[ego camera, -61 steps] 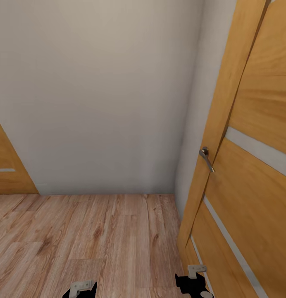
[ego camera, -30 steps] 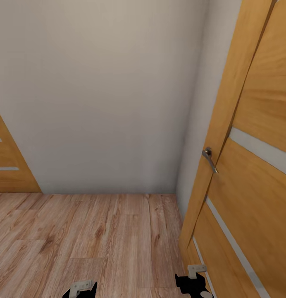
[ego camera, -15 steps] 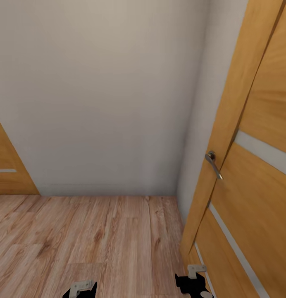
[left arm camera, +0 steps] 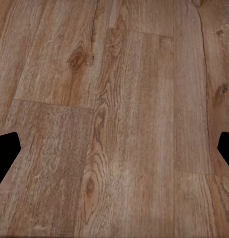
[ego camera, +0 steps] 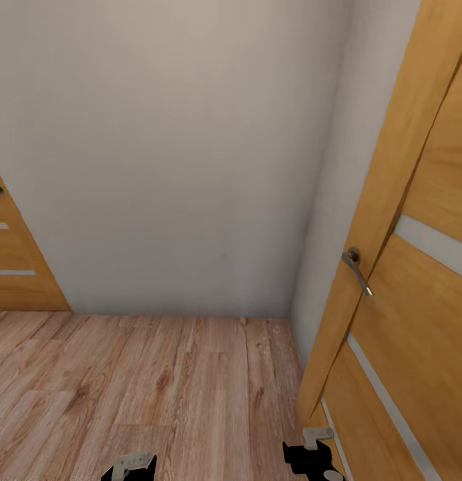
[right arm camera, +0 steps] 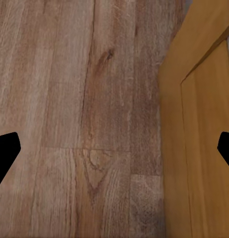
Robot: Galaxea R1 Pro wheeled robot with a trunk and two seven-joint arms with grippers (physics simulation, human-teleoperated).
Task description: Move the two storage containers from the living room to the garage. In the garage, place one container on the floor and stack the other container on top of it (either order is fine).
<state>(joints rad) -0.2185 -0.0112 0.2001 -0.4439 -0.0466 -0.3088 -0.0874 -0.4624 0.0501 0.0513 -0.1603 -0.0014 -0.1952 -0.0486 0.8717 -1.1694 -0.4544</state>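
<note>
Head view faces a plain pale wall (ego camera: 171, 153) above a light wood plank floor (ego camera: 157, 387); an open wooden door (ego camera: 404, 280) with a metal lever handle (ego camera: 358, 270) stands at the right, and another wooden door (ego camera: 14, 260) at the left edge; the left gripper (ego camera: 132, 464) and right gripper (ego camera: 314, 454) hang low over the planks, the right one just beside the open door; both wrist views show the jaws spread wide with nothing between them; no storage container is to be seen here.
</note>
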